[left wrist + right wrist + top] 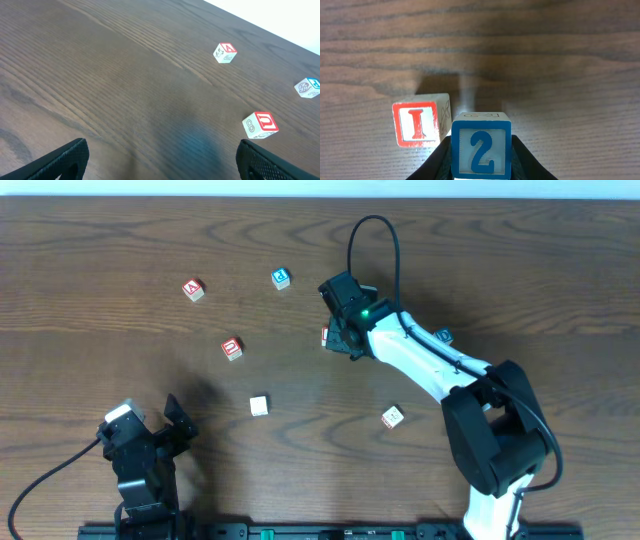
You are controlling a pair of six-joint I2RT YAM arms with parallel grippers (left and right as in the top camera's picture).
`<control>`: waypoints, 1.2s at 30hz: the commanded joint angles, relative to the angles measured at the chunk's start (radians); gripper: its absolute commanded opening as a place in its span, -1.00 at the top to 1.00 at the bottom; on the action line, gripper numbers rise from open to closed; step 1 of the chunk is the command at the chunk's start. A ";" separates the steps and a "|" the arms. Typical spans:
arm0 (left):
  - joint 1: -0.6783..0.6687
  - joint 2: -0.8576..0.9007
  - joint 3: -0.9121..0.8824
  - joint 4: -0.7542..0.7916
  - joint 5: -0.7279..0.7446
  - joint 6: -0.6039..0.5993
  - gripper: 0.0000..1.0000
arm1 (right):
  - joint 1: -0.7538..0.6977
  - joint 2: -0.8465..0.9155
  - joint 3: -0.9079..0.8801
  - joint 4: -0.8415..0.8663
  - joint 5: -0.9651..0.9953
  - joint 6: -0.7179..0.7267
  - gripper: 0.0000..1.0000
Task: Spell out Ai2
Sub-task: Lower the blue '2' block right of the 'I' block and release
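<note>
Two blocks of the three sit together at the frame's centre: the right jaws are closed on the side faces of the 2 block (481,147), gripping it low, with the I block (418,124) just beside it on its left and slightly behind. Whether the 2 rests on the table (100,240) or hangs just above it cannot be told. The A block (194,289) lies well apart in the upper left of the overhead view, with a blue block (281,278) to its right and a D block (232,348) below it. The left jaws stand wide open and empty over bare wood at the lower left. These blocks look like small, light, rigid cubes with flat painted faces, so a squeeze on two opposite sides should hold. The smooth paint might let a block twist if it is caught near a corner. A grip centred on the faces, square to them, seems safest. The table is flat, dark wood grain and looks even enough for a block to stand steady. Bare space shows left of the I, probably room enough for the A.
</note>
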 commanded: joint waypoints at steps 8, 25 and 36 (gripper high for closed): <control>0.003 -0.005 -0.022 -0.006 0.000 0.018 -0.91 | -0.040 0.030 -0.004 0.042 -0.040 -0.085 0.97; 0.003 -0.005 -0.022 -0.006 0.000 0.018 -0.91 | -0.041 0.037 -0.004 0.037 -0.060 -0.187 0.97; 0.003 -0.005 -0.022 -0.006 0.000 0.018 -0.91 | -0.041 0.064 -0.004 0.038 -0.020 -0.154 0.97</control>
